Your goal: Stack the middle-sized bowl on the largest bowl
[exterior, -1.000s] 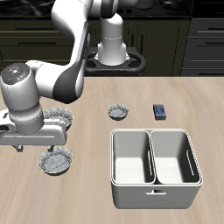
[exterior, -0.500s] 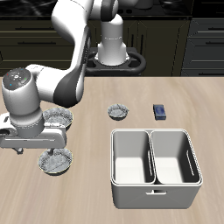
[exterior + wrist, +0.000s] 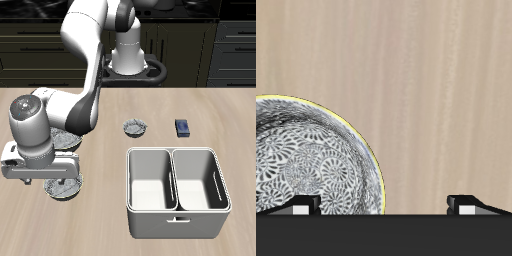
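Grey-and-white patterned and smooth-rimmed, the middle-sized bowl [image 3: 63,186] sat on the wooden counter [image 3: 100,215] directly beneath the pincer [image 3: 384,205], whose fingers stood wide apart, holding nothing. It looked stiff, light and slippery; pinching its rim wall seemed safest.

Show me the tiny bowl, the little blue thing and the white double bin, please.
Tiny bowl [image 3: 135,126], exterior view, on its inside.
Blue thing [image 3: 183,127], exterior view, on its top face.
White double bin [image 3: 173,179], exterior view, on the wall dividing its two halves.
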Robot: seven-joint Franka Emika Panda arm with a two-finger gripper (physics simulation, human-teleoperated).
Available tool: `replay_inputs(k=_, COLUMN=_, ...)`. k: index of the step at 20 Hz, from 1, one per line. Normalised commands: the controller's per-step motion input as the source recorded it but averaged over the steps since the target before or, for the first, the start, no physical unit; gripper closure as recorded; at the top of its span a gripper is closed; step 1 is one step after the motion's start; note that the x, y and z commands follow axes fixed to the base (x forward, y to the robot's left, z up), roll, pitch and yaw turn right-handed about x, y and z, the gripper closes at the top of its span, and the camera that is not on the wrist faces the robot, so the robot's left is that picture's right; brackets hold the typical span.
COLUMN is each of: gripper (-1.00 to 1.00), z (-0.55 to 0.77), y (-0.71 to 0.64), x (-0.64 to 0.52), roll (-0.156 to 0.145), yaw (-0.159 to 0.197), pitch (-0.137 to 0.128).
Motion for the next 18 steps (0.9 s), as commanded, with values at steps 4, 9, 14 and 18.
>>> replay_inputs(k=4, gripper=1.0, z=-0.14, y=0.04, x=-0.04, roll=0.024, yaw=-0.001, pitch=0.017)
replay_inputs(k=9, gripper=1.0, z=-0.05, y=-0.02, x=-0.04, roll=0.003, yaw=0.004, pitch=0.008)
replay_inputs(k=14, gripper=1.0, z=0.1, y=-0.09, x=-0.05, roll=-0.01, yaw=-0.004, pitch=-0.008)
replay_inputs(k=18, gripper=1.0, z=0.5, y=-0.06, x=-0.09, roll=-0.029, yaw=-0.01, pitch=-0.073)
